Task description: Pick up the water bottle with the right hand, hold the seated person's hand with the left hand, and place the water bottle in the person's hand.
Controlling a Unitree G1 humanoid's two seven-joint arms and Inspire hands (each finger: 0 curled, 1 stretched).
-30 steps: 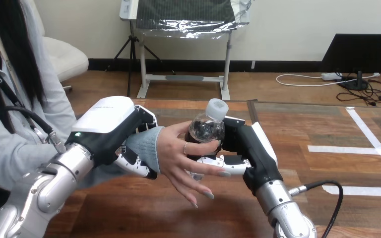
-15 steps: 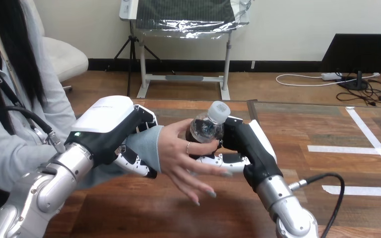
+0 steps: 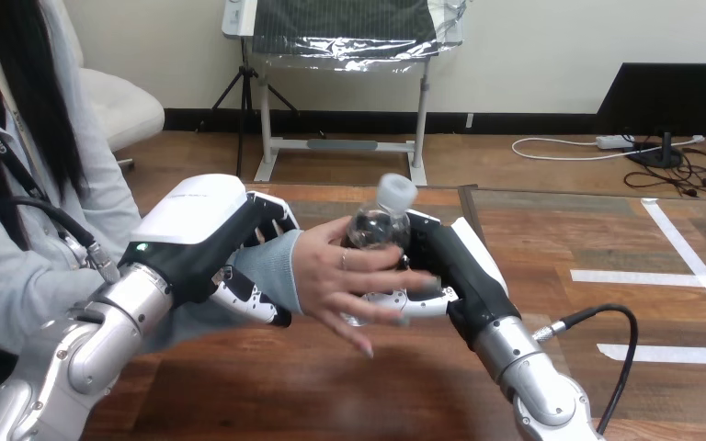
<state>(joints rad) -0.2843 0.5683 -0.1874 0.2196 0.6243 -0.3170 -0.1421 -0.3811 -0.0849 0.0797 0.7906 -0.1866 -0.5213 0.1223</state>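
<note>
A clear water bottle point(image 3: 379, 223) with a white cap stands upright above the table's middle. My right hand point(image 3: 455, 266) is opening around it from the right, thumb across its lower part. The person's hand point(image 3: 340, 280) reaches in from the left, palm against the bottle, fingers spread over its front and my thumb. My left hand point(image 3: 211, 239) grips the person's wrist at the grey sleeve cuff point(image 3: 271, 271), fingers curled under it, white shell on top.
The wooden table point(image 3: 267, 386) stretches below both arms. The person sits at the left edge. A black cable point(image 3: 607, 322) loops off my right forearm. White tape lines point(image 3: 643, 276) mark the right part of the surface.
My right hand has loosened around the bottle in the person's palm. The person's fingers have closed further across the bottle. My left hand stays on the wrist.
</note>
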